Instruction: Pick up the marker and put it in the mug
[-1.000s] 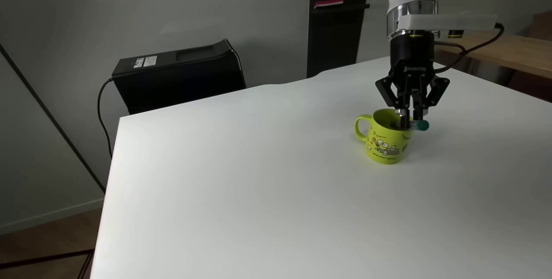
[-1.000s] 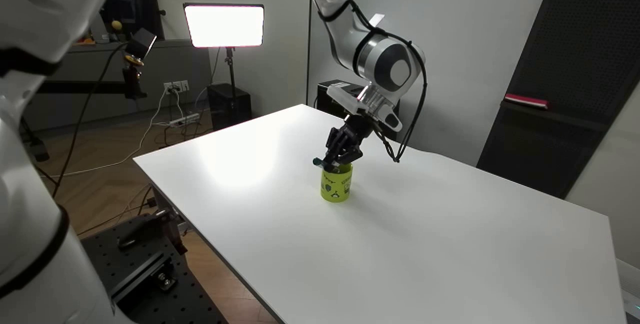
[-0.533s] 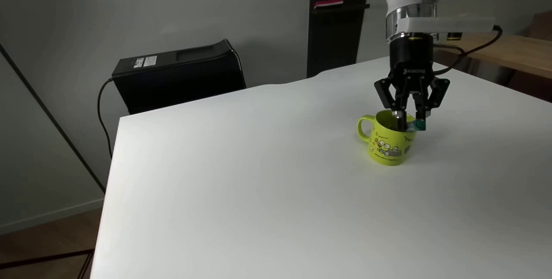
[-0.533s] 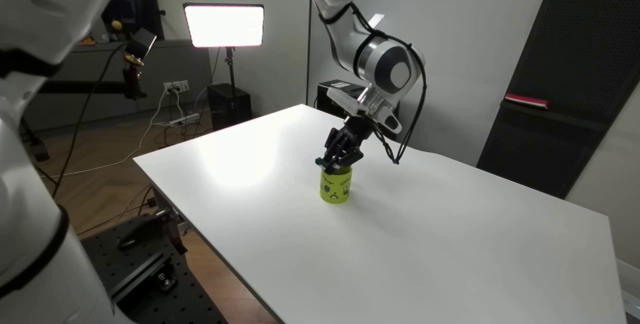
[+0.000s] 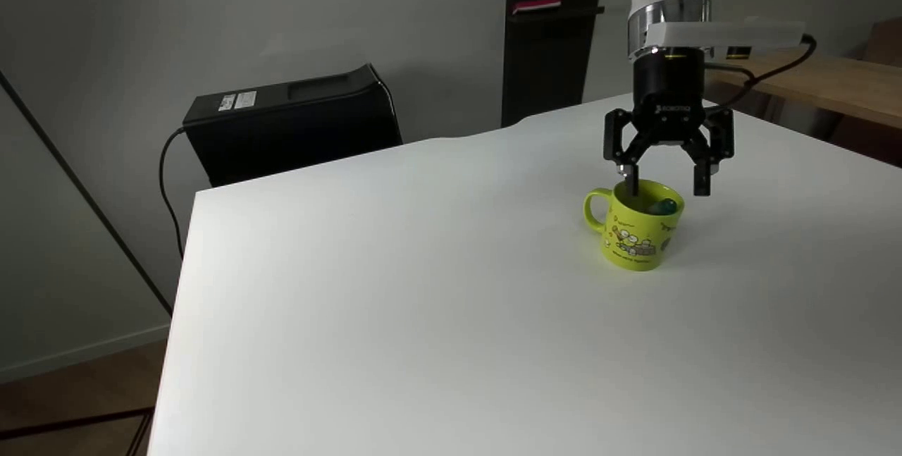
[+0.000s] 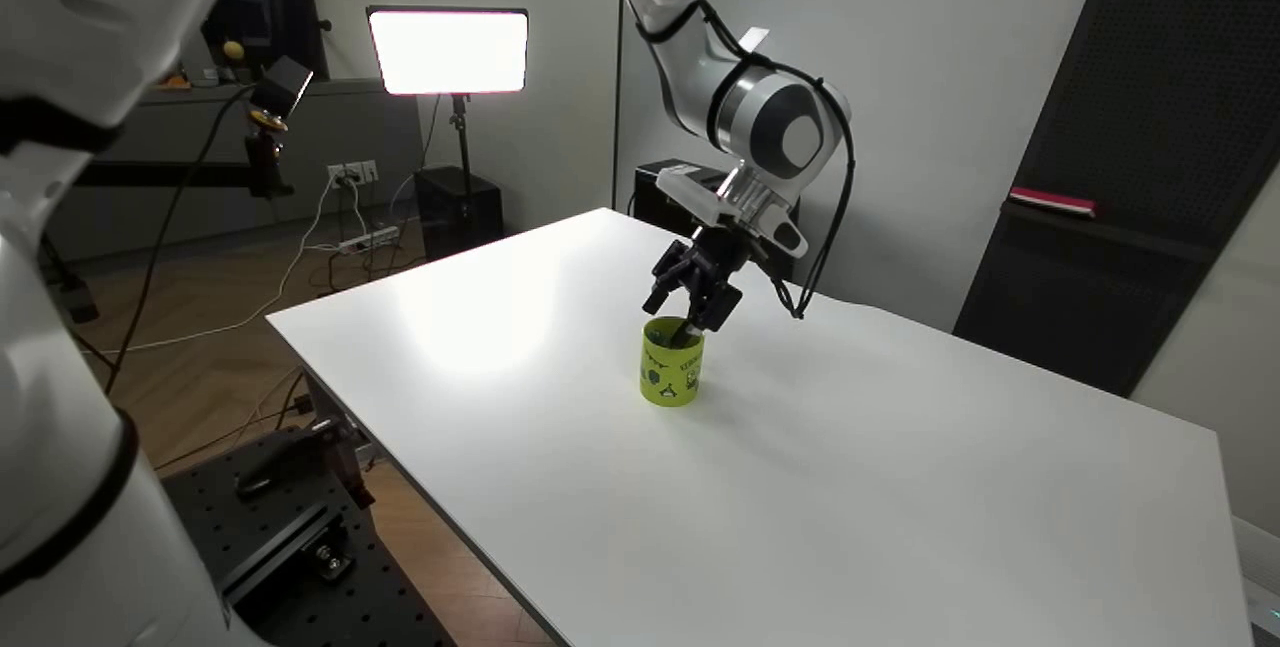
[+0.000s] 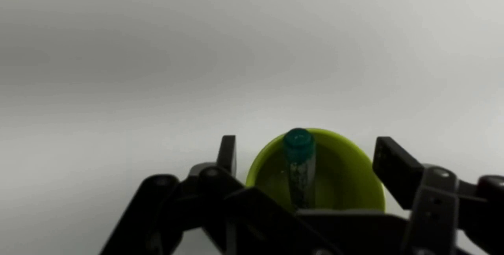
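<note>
Marker [image 7: 301, 168] sat inside yellow-green mug [image 5: 640, 236], teal cap [image 7: 299, 144] uppermost near rim [image 7: 345, 138]; its lower end was hidden behind pincer [image 5: 667, 192] in wrist view. Pincer was spread wide over mug, fingers [image 5: 702, 180] clear of marker on either side. Mug stood upright on white tabletop [image 5: 423, 301], cartoon print [image 5: 626, 239] on its wall, handle [image 5: 588, 212] jutting sideways. Lit panel lamp [image 6: 447, 51] stood beyond tabletop.

In an exterior view the camera looks down across the white tabletop [image 5: 394, 301] to a plain grey wall [image 5: 352, 12]; in an exterior view the lens sits close beside the glossy white arm [image 6: 50, 397], facing the same wall aslant. Both share, at middle range, the tabletop, printed yellow-green mug [image 5: 638, 248] and black two-fingered gripper [image 5: 667, 190]. The wrist view looks down close-up, past the gripper into the mug.
</note>
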{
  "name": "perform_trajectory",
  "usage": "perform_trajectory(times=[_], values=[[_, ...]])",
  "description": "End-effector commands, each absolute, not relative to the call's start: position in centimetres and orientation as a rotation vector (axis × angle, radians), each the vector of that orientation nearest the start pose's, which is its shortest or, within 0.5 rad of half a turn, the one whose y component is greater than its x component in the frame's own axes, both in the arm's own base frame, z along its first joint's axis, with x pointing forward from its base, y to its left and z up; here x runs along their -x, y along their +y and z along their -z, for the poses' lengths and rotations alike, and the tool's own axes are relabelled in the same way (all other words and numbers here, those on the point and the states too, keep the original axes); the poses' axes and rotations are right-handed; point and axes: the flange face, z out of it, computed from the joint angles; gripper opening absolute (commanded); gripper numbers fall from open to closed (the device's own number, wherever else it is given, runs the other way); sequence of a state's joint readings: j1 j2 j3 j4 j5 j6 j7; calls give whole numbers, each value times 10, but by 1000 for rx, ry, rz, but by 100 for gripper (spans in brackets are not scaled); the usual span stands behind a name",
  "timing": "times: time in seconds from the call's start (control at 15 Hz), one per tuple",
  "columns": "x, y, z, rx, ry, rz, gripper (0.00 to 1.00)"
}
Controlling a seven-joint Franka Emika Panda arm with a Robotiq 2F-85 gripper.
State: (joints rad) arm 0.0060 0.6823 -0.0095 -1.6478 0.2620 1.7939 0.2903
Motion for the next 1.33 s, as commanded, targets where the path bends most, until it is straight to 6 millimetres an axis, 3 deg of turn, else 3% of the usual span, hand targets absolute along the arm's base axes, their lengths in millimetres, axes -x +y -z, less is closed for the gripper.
perform_trajectory(times=[0.0,0.33,0.67,0.87,1.0,1.07,1.27], values=[[-626,21,-224,2890,579,-707,100],[-617,25,-261,3012,378,-498,100],[-593,28,-285,3092,183,-185,100],[-576,28,-292,3090,133,-45,100],[-564,26,-293,3085,118,-59,100],[-582,28,-284,3085,139,-77,100],[-570,27,-287,3086,126,-81,100]])
